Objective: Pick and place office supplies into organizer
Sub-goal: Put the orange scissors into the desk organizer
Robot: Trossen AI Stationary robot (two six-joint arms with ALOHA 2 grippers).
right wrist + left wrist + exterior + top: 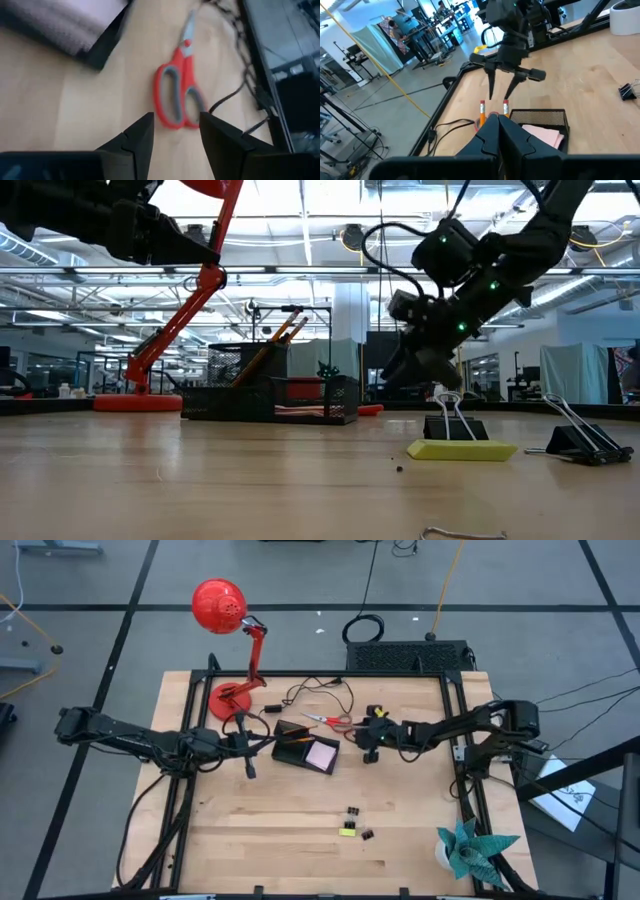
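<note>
The red-handled scissors (335, 721) (177, 97) lie flat on the table beside the black organizer (297, 743) (540, 119). My right gripper (368, 743) (175, 140) hangs open above the scissors' handles, fingers pointing down, touching nothing. Two orange pencils (482, 112) stand in the organizer's taller compartment, and a pale pink sticky-note pad (322, 754) (543, 135) lies in the low section. My left gripper (256, 743) (500, 140) is shut and raised just left of the organizer. Black binder clips (352, 811) (585, 442) and a yellow-green piece (347, 830) (462, 449) lie nearer the table's near edge.
A red desk lamp (222, 608) stands at the far left with its base (230, 698) on the table. Black cables (318, 692) run behind the scissors. A black box (405, 657) sits at the far edge. The teal paper plant (472, 848) is in the near right corner.
</note>
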